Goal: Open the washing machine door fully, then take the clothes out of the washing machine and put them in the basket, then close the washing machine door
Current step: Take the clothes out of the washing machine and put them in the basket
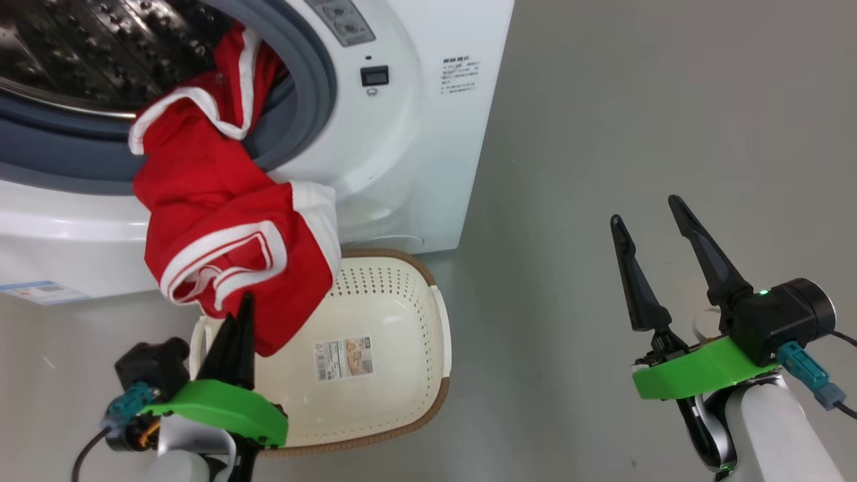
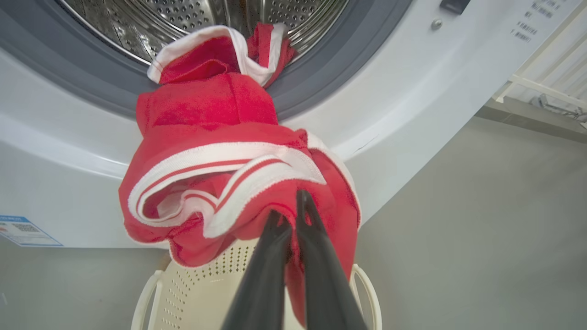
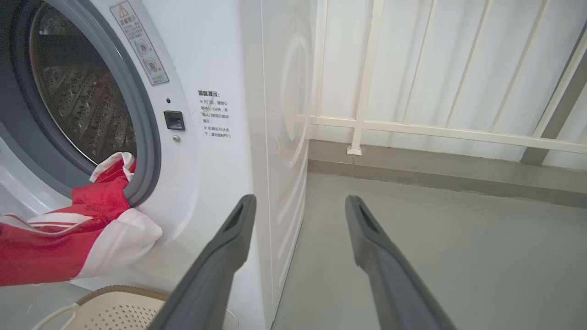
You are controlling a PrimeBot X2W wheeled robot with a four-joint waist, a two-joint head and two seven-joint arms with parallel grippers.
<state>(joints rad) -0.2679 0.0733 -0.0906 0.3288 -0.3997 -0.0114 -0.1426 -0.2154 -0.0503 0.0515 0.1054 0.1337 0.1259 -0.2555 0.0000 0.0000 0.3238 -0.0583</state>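
Note:
The red clothes (image 1: 214, 201) with white trim hang out of the washing machine (image 1: 415, 134) mouth, part still inside the steel drum (image 2: 220, 13). My left gripper (image 1: 244, 304) is shut on the clothes' lower fold (image 2: 220, 137), its fingers (image 2: 316, 256) pinching red fabric just above the basket. The cream basket (image 1: 402, 321) with a brown rim stands on the floor against the machine's front, under the hanging cloth. Off to the right, over bare floor, my right gripper (image 1: 644, 210) stands open and holds nothing. The washing machine door is out of view.
Grey floor (image 1: 636, 100) spreads to the right of the machine. A white railing (image 3: 412, 128) runs along a low kerb beyond the machine's side. A blue sticker (image 1: 40, 292) sits low on the machine's front.

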